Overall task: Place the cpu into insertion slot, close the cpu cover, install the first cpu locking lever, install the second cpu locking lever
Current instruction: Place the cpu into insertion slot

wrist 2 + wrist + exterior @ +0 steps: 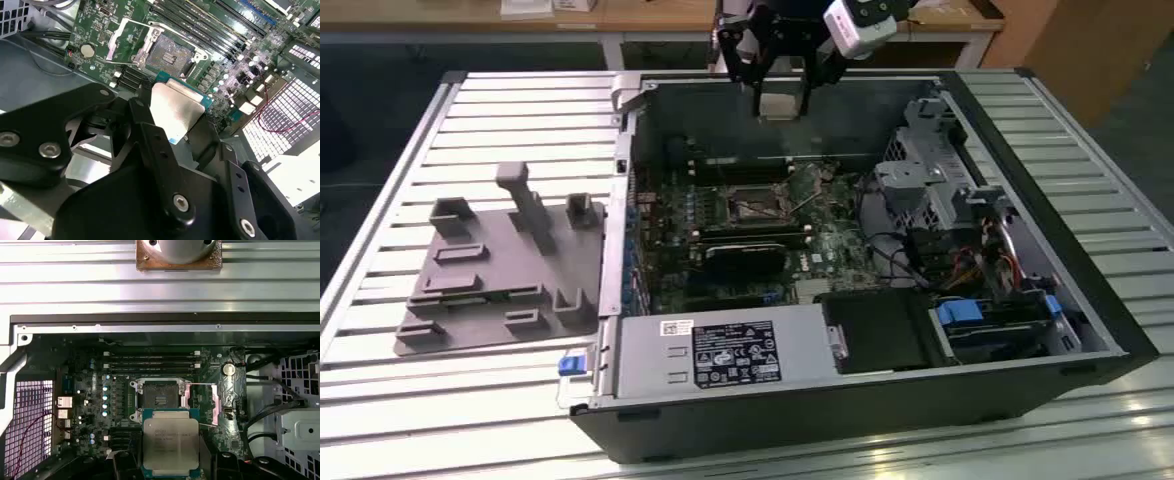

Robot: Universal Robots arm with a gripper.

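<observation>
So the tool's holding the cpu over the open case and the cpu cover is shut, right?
No: the cpu cover stands open beside the bare insertion slot, as the second wrist view shows. The tool does hold the cpu over the case.

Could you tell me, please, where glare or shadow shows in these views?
In the second wrist view, the cpu glares nearly white and the perforated case panel is washed out; in the first wrist view, the cpu is evenly lit, that panel tinted purple; in the exterior view, the motherboard lies shaded inside the computer case.
</observation>
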